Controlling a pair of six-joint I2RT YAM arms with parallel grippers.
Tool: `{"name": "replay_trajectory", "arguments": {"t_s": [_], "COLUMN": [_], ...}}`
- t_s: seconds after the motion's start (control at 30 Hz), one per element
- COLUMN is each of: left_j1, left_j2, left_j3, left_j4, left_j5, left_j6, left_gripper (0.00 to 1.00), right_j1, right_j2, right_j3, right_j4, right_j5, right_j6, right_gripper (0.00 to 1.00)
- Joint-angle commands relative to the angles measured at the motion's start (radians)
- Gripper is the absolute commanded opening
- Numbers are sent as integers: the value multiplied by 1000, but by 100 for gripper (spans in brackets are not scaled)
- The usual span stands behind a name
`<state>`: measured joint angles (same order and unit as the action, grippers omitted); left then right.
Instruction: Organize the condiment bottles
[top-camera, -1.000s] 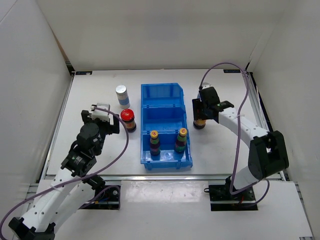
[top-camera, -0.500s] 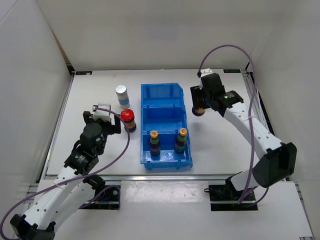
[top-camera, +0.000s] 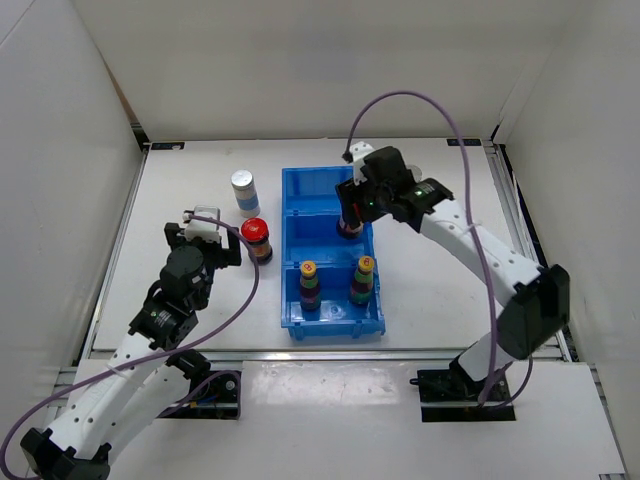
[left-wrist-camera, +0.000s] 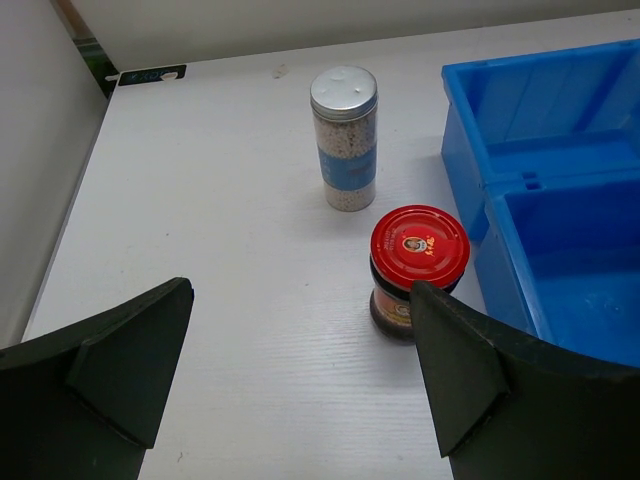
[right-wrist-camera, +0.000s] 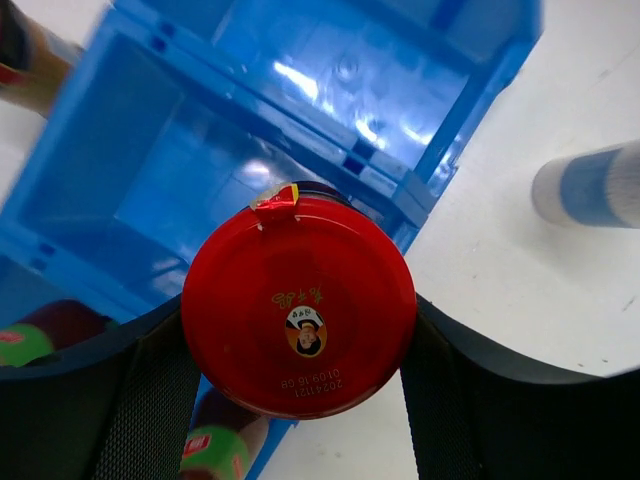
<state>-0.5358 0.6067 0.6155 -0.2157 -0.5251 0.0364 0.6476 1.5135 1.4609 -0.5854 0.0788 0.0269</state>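
Condiment bottles sit apart: two yellow-capped bottles (top-camera: 309, 285) (top-camera: 362, 280) stand in the blue bin's (top-camera: 328, 180) near compartment, and a silver-lidded bottle (left-wrist-camera: 344, 138) and a red-capped jar (left-wrist-camera: 418, 270) stand on the table (left-wrist-camera: 220, 250). The right gripper (right-wrist-camera: 298, 330) clamps a second red-capped jar (right-wrist-camera: 298, 318) over the bin. The left gripper (left-wrist-camera: 300, 370) is spread wide, holding nothing.
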Motion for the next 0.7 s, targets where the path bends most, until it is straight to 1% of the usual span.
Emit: {"name": "replay_trajectory", "arguments": {"t_s": [0.0,0.2,0.3,0.33,0.37,0.43,0.5,0.57,0.6,0.67], "left_j1": [3,3,3,3,3,3,3,3,3,3], "left_j2": [-10,-10,-10,-10,-10,-1,-1,8,8,19], "left_j3": [-13,-13,-13,-13,-13,-13,-13,-13,-13,-13], "left_j4": [16,26,26,26,26,26,26,35,35,35], "left_j5": [-23,-23,-23,-23,-23,-23,-13,7,7,17], "left_j6": [-3,-3,-3,-3,-3,-3,-3,-3,-3,-3], "left_gripper": [100,100,100,100,100,100,100,100,100,100], "right_j1": [-11,-31,-51,-60,-60,-89,-89,-89,-89,-89], "right_j2": [39,108,140,149,149,136,145,154,154,163], "right_j3": [7,-60,-69,-80,-91,-122,-122,-87,-73,-63], "right_j4": [122,197,197,206,206,260,242,213,213,193], "right_j5": [-25,-25,-63,-74,-88,-125,-125,-125,-125,-135], "right_j6": [-42,-107,-107,-107,-90,-90,-102,-113,-122,-122], "right_gripper": [21,21,21,23,30,41,43,46,54,63]}}
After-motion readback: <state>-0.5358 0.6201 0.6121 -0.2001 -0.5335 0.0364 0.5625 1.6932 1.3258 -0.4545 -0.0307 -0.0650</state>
